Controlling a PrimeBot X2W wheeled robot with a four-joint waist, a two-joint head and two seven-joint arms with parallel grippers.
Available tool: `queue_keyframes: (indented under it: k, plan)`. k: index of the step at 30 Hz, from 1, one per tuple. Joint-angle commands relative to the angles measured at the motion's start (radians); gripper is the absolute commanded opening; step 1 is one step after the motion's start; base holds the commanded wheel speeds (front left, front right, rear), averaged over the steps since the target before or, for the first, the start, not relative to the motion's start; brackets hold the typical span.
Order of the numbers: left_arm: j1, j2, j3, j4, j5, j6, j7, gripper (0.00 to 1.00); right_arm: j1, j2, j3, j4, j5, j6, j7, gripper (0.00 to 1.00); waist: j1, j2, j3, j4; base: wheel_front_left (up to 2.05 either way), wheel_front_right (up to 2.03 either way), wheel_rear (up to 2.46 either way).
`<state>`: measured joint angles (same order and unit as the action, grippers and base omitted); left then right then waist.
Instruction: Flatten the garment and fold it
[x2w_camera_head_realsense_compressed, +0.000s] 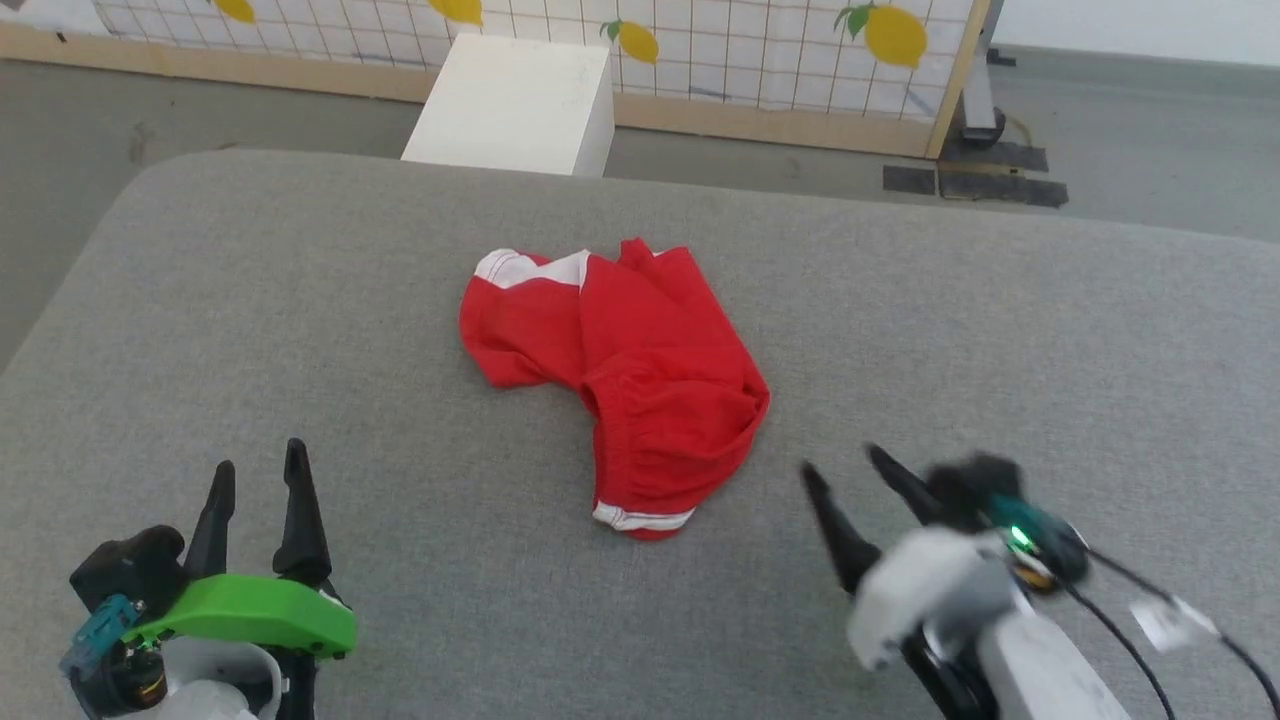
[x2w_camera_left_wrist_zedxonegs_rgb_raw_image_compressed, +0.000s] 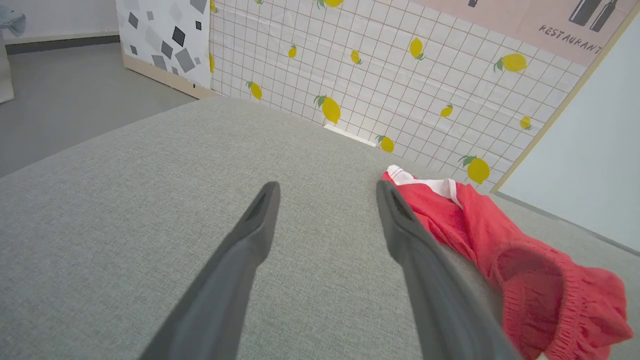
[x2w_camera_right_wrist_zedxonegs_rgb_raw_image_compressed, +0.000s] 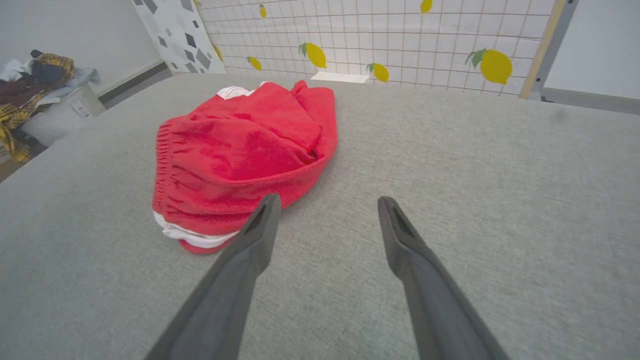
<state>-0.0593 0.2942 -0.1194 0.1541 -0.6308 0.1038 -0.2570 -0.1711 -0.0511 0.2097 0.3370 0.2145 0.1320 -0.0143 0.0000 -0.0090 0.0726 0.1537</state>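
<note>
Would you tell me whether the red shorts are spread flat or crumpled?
Crumpled: the red shorts lie bunched, with fabric folded over itself.

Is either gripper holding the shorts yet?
No, the left gripper and right gripper are both open, clear of the crumpled shorts.

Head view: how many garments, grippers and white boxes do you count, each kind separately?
Garments: 1, the red garment
Grippers: 2, the left gripper and the right gripper
White boxes: 1, the white box
Total: 4
</note>
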Motion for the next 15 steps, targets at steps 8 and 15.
queue_keyframes:
  k: [8,15]
  plan:
    - [0.001,-0.074,0.063,0.018,0.035,-0.093,-0.005,1.0,-0.285,0.001,0.254,0.127,0.026,-0.001,0.331,1.0,0.0,0.009,0.061,0.081,0.0,0.0,0.0]
    - [-0.023,-0.116,0.096,0.058,0.073,-0.15,-0.005,1.0,-0.383,0.001,0.316,0.258,-0.019,-0.001,0.381,1.0,0.0,0.009,0.092,0.127,0.0,0.0,0.0]
